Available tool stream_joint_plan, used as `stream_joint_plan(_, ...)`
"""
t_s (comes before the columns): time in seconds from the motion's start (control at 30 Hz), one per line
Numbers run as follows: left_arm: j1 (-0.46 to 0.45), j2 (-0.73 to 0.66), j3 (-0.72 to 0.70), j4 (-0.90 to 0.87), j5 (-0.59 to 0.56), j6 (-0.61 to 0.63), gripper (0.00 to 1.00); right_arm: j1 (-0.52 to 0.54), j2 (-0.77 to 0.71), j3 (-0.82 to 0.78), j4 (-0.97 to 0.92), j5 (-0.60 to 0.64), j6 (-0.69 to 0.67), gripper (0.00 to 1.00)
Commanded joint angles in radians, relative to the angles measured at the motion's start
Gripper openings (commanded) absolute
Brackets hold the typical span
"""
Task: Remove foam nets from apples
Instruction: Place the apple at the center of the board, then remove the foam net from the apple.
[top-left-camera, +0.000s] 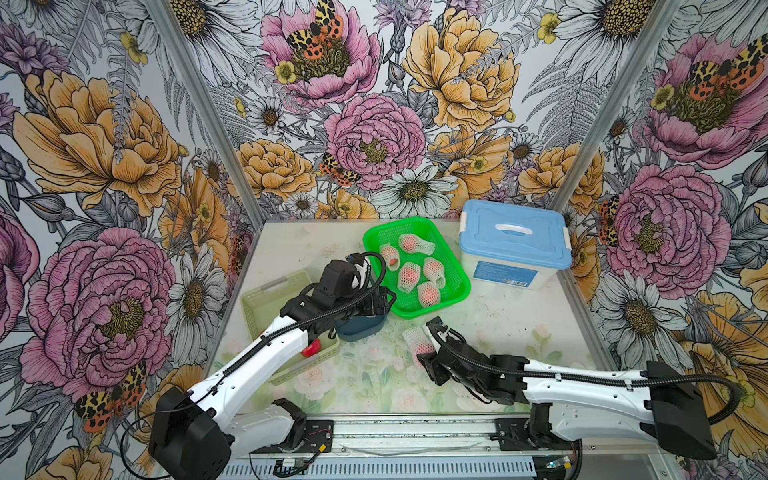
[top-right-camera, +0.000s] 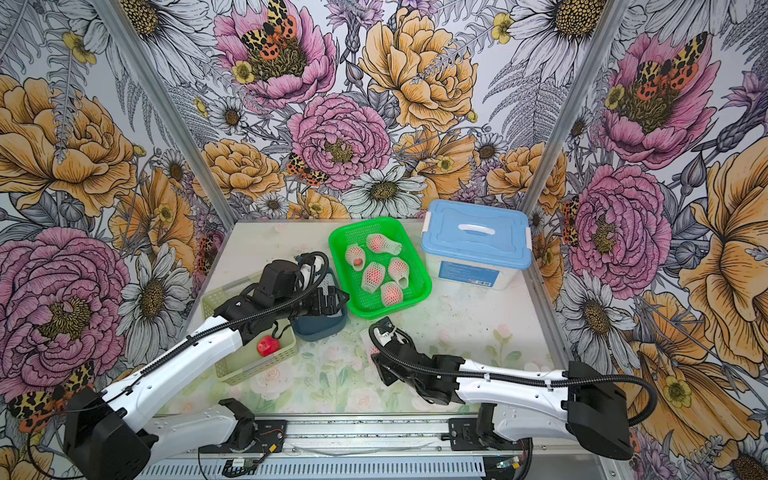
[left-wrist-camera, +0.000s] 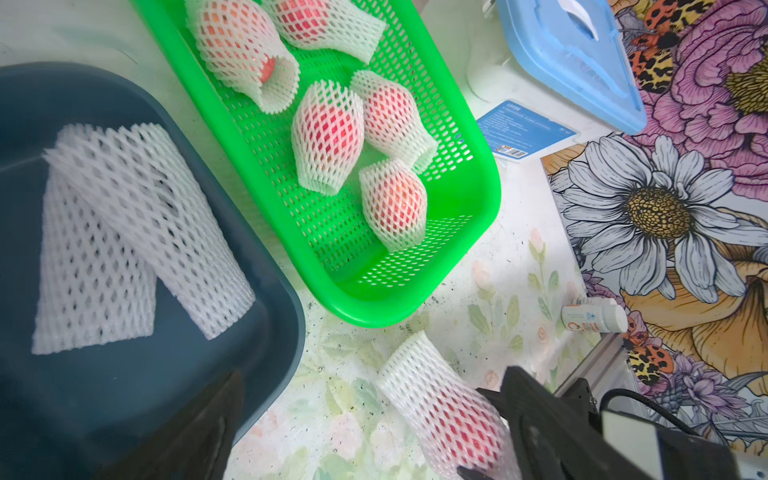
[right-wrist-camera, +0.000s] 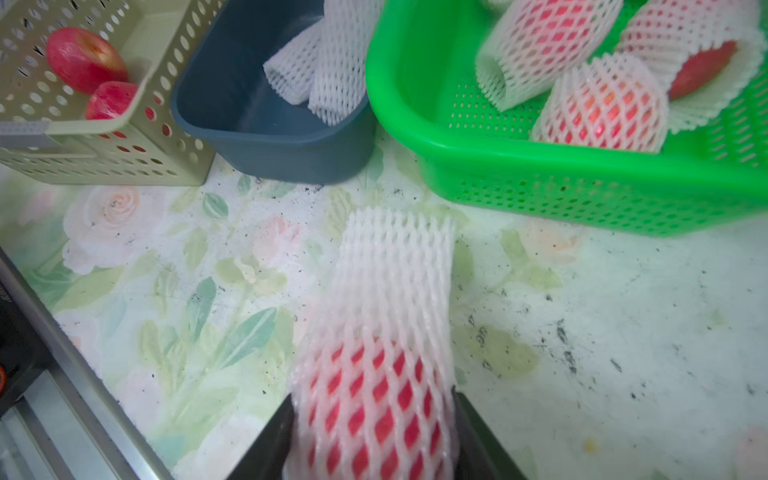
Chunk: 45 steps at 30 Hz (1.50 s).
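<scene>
In both top views, the green basket (top-left-camera: 409, 312) stood at the back middle of the table (top-left-camera: 519, 332), and five netted apples (top-left-camera: 409, 276) lay in it. A box (top-left-camera: 515, 232) with a blue lid stood just beside it. The left gripper (top-left-camera: 380, 303) hung over the dark tub (top-left-camera: 359, 330), its jaws spread wide with nothing between them. Next to the tub was the beige basket (top-left-camera: 266, 303), and a bare apple (top-right-camera: 267, 345) lay in it. The right gripper (top-left-camera: 426, 353) was raised over the table in front of the green basket, clenched around one wrapped apple (top-left-camera: 417, 338).

In the left wrist view, two empty nets (left-wrist-camera: 124, 232) lay in the dark tub (left-wrist-camera: 249, 374), one across the other. The wrapped apple (left-wrist-camera: 444, 411) was held above the table near the green basket (left-wrist-camera: 478, 232), with the black right gripper at its red end.

In the right wrist view, the wrapped apple (right-wrist-camera: 374, 395) sat between the two black fingers (right-wrist-camera: 270, 449). The loose half of its net (right-wrist-camera: 399, 257) pointed away from the gripper and hung over the table. Two bare apples (right-wrist-camera: 85, 58) were close together in the beige basket (right-wrist-camera: 137, 162).
</scene>
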<state>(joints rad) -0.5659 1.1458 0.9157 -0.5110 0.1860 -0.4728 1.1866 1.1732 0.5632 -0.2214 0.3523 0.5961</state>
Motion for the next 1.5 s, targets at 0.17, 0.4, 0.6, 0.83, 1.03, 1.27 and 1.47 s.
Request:
stream_joint_plan(0.17, -0.056, -0.145, -0.145, 0.027, -0.049, -0.05, 0.99, 0.075, 0.14, 0.041, 0.008, 0.169, 0.141, 0.57)
stream_joint_plan(0.4, -0.177, -0.213, -0.349, 0.129, -0.054, -0.24, 0.99, 0.085, 0.112, 0.042, -0.01, 0.115, 0.152, 0.84)
stream_joint_plan(0.6, -0.331, -0.16, -0.414, 0.235, -0.121, -0.331, 0.99, -0.034, -0.007, -0.031, -0.071, 0.066, 0.206, 0.89)
stream_joint_plan(0.83, -0.419, -0.015, -0.41, 0.342, -0.152, -0.384, 0.99, -0.222, -0.153, -0.078, -0.224, 0.053, 0.264, 0.9)
stream_joint_plan(1.03, -0.475, 0.097, -0.341, 0.286, -0.211, -0.38, 0.99, -0.275, -0.124, -0.067, -0.326, 0.08, 0.291, 0.9)
stream_joint_plan(1.27, -0.45, 0.073, -0.34, 0.255, -0.245, -0.403, 0.99, -0.094, -0.011, -0.02, -0.323, 0.111, 0.271, 0.9)
stream_joint_plan(1.47, -0.383, 0.044, -0.38, 0.249, -0.216, -0.427, 0.99, 0.095, 0.117, 0.06, -0.286, 0.136, 0.295, 0.9)
